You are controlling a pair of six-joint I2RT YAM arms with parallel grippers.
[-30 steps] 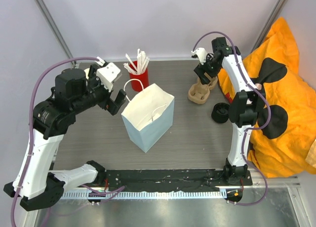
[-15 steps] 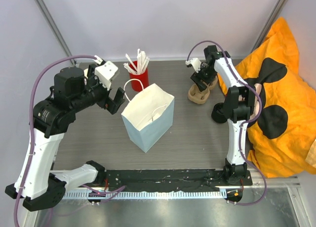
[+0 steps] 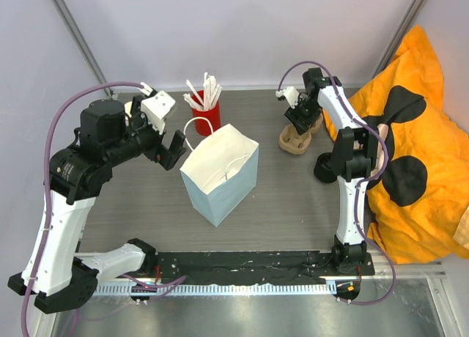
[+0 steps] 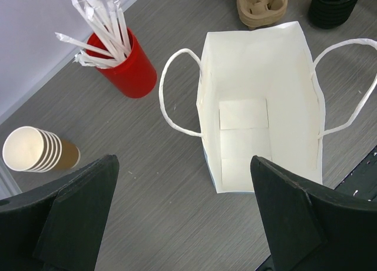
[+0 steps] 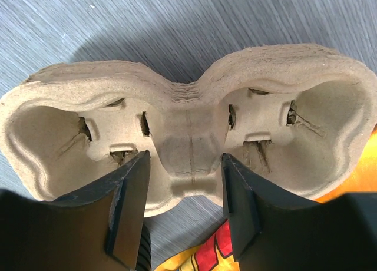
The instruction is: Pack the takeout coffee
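Kraft cups (image 4: 35, 153) are lying nested on their side on the table (image 4: 147, 194), near the red cup (image 4: 132, 70) and apart from the bag (image 4: 253, 76). Left tool (image 4: 185, 224) is hanging released above the bag. Right tool (image 5: 185, 218) is straddling the carrier's (image 5: 188, 135) waist; whether it is grasping, I cannot tell.

Table: grey wood-grain table (image 3: 293, 198) is stretching across the scene.
Walls: pale plain wall panels (image 3: 242, 29) are closing in behind.
Posts: metal posts (image 3: 73, 36) are slanting up at the back corners.
Right side: orange cloth (image 3: 429, 95) with black spots is bulging beside the table.
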